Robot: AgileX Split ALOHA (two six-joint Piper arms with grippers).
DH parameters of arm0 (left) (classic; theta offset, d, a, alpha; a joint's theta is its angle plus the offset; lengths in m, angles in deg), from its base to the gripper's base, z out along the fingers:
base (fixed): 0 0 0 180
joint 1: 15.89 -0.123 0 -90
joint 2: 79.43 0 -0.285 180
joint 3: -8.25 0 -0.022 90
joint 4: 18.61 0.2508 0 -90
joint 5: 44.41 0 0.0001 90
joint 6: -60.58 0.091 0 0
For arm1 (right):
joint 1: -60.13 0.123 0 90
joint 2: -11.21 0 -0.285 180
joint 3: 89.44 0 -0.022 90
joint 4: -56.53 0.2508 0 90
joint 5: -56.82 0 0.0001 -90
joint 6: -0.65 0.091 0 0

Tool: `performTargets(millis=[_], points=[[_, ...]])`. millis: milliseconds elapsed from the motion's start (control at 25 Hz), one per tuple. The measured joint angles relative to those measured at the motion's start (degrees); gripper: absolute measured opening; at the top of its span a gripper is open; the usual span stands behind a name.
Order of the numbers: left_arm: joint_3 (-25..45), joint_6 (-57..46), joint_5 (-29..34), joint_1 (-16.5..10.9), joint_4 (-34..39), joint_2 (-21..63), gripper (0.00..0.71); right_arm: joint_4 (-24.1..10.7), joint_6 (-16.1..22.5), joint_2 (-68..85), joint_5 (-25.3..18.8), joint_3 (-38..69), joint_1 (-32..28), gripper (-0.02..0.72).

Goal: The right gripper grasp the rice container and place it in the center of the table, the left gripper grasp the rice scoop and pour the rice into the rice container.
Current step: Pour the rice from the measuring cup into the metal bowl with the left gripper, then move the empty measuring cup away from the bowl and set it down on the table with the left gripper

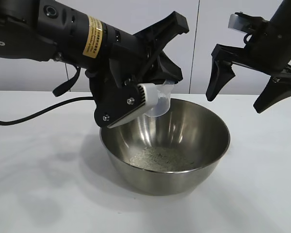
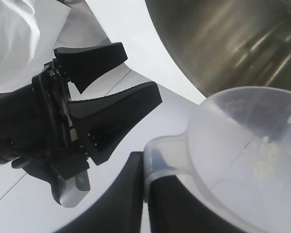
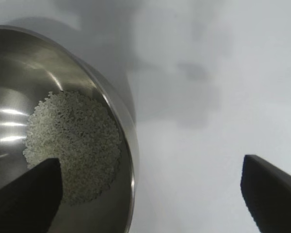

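Observation:
The rice container, a wide shiny steel bowl, stands on the white table near its middle. A flat heap of rice lies on its bottom, also seen in the right wrist view. My left gripper is shut on the handle of the rice scoop, a clear plastic cup held tipped over the bowl's left rim. In the left wrist view a few grains cling inside the scoop. My right gripper hangs open and empty above the bowl's right rim.
The bowl's rim lies between my right gripper's fingers from above. Bare white tabletop lies to the left, right and front of the bowl. A black cable hangs from my left arm above the table.

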Motion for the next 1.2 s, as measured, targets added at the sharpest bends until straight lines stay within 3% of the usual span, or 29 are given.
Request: performTargets(millis=[280, 600, 1000, 1200], points=[[0.0, -1.7, 0.0, 0.0, -0.9, 0.0, 0.008, 0.0, 0.0, 0.0, 0.0, 0.0, 0.0, 0.694], [1.9, -21.4, -8.5, 0.0, -13.4, 0.0, 0.008, 0.0, 0.0, 0.0, 0.0, 0.0, 0.0, 0.693], [12.0, -32.8, -24.0, 0.0, -43.0, 0.1, 0.008, 0.0, 0.0, 0.0, 0.0, 0.0, 0.0, 0.693], [14.3, -52.4, -33.9, 0.0, -61.3, 0.2, 0.008, 0.0, 0.0, 0.0, 0.0, 0.0, 0.0, 0.693]])
